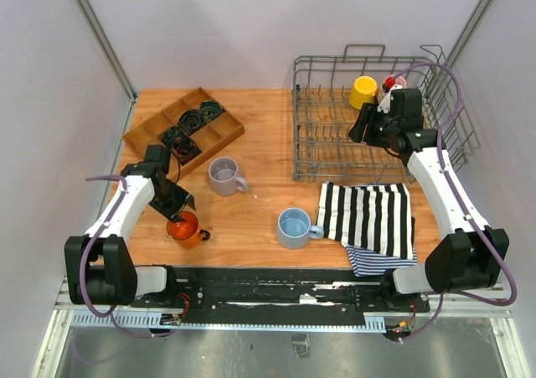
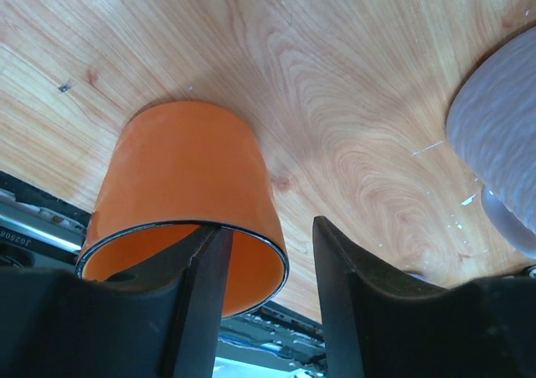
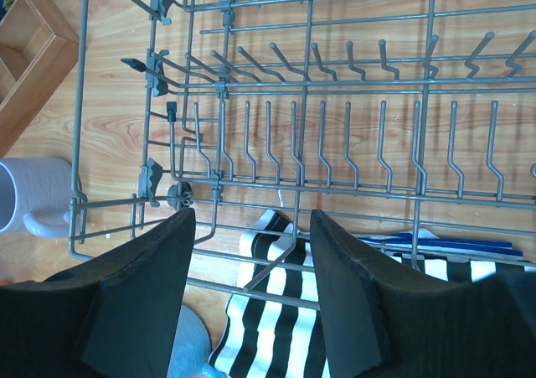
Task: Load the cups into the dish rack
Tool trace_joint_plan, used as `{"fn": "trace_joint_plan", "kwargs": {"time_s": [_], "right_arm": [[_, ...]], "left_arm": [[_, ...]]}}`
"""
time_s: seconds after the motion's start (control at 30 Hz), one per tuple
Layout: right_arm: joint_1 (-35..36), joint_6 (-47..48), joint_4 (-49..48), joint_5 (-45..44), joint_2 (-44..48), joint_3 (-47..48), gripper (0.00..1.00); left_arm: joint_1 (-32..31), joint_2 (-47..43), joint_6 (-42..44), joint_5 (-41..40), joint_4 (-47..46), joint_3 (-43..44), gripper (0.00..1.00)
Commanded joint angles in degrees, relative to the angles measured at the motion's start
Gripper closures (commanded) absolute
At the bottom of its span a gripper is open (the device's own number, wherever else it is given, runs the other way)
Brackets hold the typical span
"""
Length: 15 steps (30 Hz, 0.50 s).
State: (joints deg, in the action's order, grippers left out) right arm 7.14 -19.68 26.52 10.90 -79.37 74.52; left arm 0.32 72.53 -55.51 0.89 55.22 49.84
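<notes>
The left claw (image 2: 268, 227), spread, straddles the rim of the orange mug (image 2: 188, 168) at 7 o'clock on the table (image 1: 260, 143): the grasping step. Next: pinch the wall, lift, and carry it to the dish rack (image 1: 327, 135) at 1 o'clock, where the right claw (image 3: 251, 227) hangs released and empty.

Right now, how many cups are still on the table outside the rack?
3: the orange cup near the front left, the grey cup by the wooden tray, the light blue cup beside the striped cloth.
</notes>
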Motion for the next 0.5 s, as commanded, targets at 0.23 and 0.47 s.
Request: {"fn": "trace_joint_plan", "kwargs": {"time_s": [0.23, 0.47], "right_arm": [[-0.54, 0.59, -0.94, -0.80, 1.31, 0.36, 0.42], [-0.63, 0.63, -0.90, -0.60, 1.24, 0.55, 0.42]], "left_arm": [[0.39, 1.73, 2.50, -0.06, -1.86, -0.03, 0.77], [0.39, 3.22, 3.50, 5.28, -4.57, -0.24, 1.00]]}}
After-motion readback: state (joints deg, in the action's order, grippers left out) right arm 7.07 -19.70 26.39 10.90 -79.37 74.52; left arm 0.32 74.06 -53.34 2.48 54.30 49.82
